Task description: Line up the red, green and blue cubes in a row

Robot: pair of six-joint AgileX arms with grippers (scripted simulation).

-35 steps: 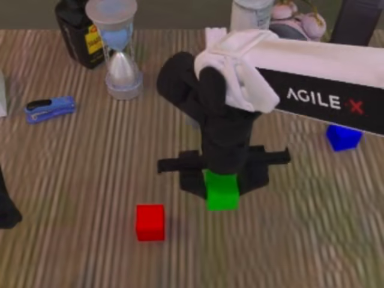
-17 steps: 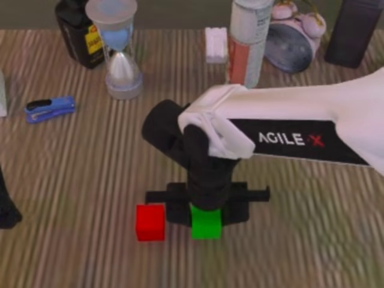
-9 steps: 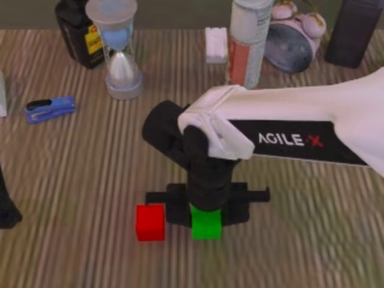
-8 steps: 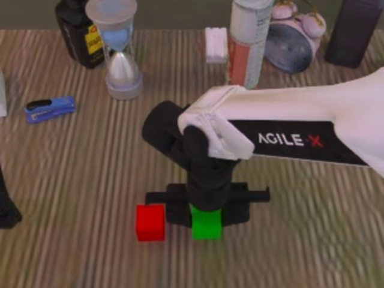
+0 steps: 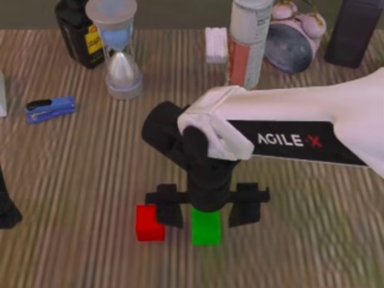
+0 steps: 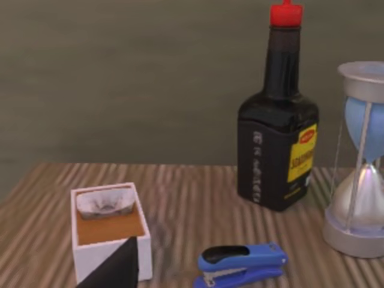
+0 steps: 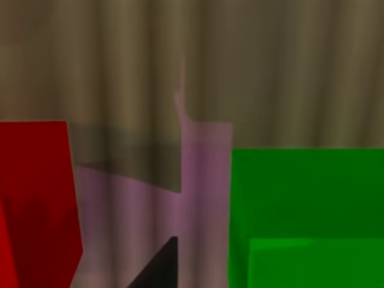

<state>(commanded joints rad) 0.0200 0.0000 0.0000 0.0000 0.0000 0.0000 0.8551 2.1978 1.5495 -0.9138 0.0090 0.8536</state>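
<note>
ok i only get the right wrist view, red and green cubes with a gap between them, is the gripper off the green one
Observer: Yes. From above, the right gripper is open, one finger on each side of the green cube, which sits on the table.
Operator: where's blue
Observer: No blue cube shows in any view, and the right arm covers much of the table's right side. There is a blue stapler at far left.
Operator: left arm
Observer: The left gripper is parked at the table's left edge, far from the red cube.
</note>
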